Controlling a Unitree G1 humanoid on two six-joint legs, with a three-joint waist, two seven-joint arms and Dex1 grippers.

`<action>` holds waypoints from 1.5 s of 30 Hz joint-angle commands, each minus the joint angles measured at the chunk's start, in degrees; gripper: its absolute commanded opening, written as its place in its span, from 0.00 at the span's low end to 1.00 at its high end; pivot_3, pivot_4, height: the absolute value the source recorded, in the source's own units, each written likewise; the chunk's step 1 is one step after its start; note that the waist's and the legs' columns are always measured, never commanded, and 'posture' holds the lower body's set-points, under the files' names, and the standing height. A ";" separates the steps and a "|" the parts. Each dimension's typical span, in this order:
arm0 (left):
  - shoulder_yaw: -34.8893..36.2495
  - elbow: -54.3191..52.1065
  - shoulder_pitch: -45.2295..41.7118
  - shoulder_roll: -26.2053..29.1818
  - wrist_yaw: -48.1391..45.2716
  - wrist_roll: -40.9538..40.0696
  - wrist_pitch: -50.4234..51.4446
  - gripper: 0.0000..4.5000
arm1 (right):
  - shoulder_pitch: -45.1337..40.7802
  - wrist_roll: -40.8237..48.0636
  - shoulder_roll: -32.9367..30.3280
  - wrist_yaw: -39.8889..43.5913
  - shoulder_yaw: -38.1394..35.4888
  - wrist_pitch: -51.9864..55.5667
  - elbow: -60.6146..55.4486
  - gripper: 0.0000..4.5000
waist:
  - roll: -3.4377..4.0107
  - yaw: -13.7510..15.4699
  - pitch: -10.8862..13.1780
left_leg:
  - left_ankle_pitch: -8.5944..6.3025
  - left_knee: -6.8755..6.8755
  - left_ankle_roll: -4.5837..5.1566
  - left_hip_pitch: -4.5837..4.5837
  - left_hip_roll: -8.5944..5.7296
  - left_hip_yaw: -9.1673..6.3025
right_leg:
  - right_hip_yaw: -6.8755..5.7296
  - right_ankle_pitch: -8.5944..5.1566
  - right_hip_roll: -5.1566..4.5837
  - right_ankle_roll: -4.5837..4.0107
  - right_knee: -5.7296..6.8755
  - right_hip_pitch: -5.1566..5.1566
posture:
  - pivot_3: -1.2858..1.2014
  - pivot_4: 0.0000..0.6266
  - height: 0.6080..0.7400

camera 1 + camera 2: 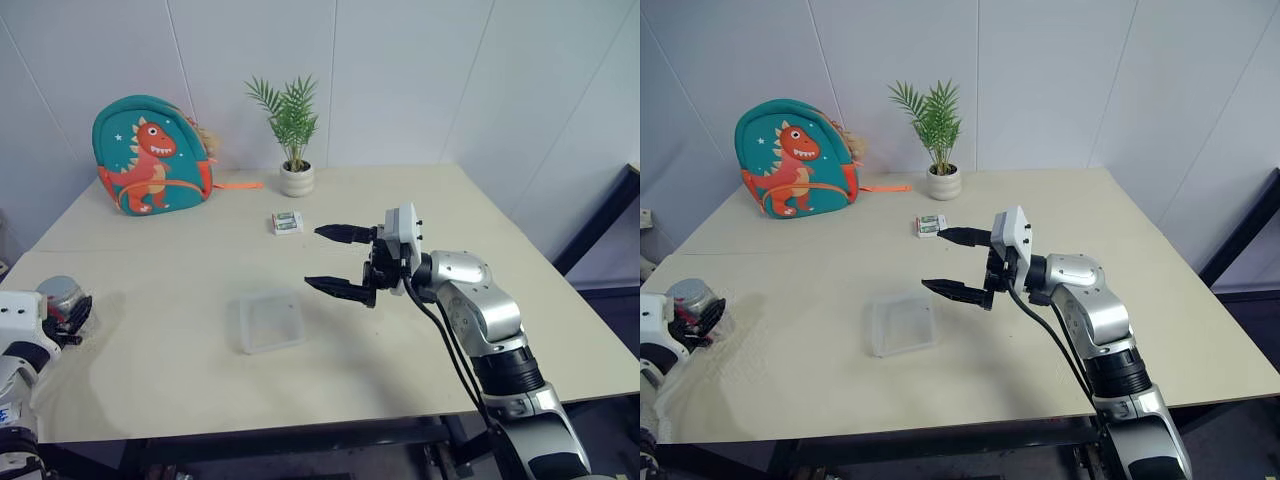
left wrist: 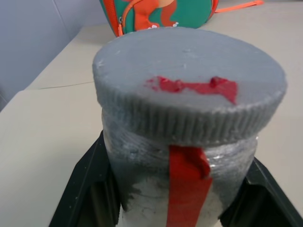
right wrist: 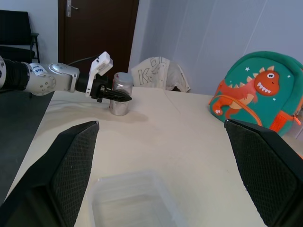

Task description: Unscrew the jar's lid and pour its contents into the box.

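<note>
Jar (image 3: 121, 93) gripped at table's left edge; box (image 1: 271, 320) standing open at mid-table.

Left gripper (image 3: 115, 96): fingers closed on the jar's body, grey lid (image 2: 189, 82) still screwed on just above them, red tape across lid and down the side. Right gripper (image 1: 341, 262): fingers spread wide, nothing between them, held above the table (image 1: 180, 380) pointing towards the robot's left; the box lies just below and beyond its fingertips. Dinosaur backpack (image 1: 150, 155), potted plant (image 1: 292, 135) and small packet (image 1: 287, 222) sit farther back, well apart from both grippers.
</note>
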 commanded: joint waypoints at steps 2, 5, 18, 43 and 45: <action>1.19 -0.35 1.63 1.47 0.60 -0.78 -1.40 0.45 | -0.18 1.61 -0.34 -0.03 -1.09 -0.03 -2.30 1.00 | 0.00 0.08 0.00 | 0.00 0.00 0.00 0.01 0.00 0.00 | 0.00 0.00 0.00 0.00 0.01 0.00 | 0.52 0.24 1.00; 1.40 -1.28 2.30 1.09 0.63 -1.19 -1.70 0.45 | -0.29 1.58 -0.16 0.11 -0.94 -0.19 -1.90 1.00 | 0.00 0.06 0.00 | 0.00 0.01 0.00 0.00 0.00 0.00 | 0.00 0.00 -0.01 0.00 0.01 0.01 | 0.52 0.24 1.00; -6.16 -47.29 8.77 -4.39 -10.18 -14.32 20.34 0.45 | 1.00 2.13 -1.71 -0.97 -1.33 2.88 -4.31 1.00 | -0.04 0.49 -0.01 | -0.02 -0.01 0.01 -0.05 -0.01 -0.01 | 0.01 0.00 -0.07 0.00 -0.07 0.02 | 0.52 0.24 1.00; -31.32 -43.75 -15.49 -15.87 -27.62 -10.13 36.14 0.45 | 1.82 1.80 5.95 -26.67 3.84 26.78 -17.76 1.00 | -0.03 0.08 0.00 | -0.01 0.09 0.05 -0.10 -0.01 -0.07 | 0.11 -0.02 0.14 0.04 -0.02 -0.03 | 0.52 0.24 1.00; -31.42 -43.56 -15.38 -16.16 -27.99 -9.75 36.10 0.45 | 1.19 0.38 6.64 -28.40 4.54 26.74 -16.76 1.00 | -0.03 0.09 0.00 | -0.01 0.09 0.05 -0.10 -0.01 -0.07 | 0.11 -0.02 0.14 0.04 -0.02 -0.02 | 0.52 0.24 1.00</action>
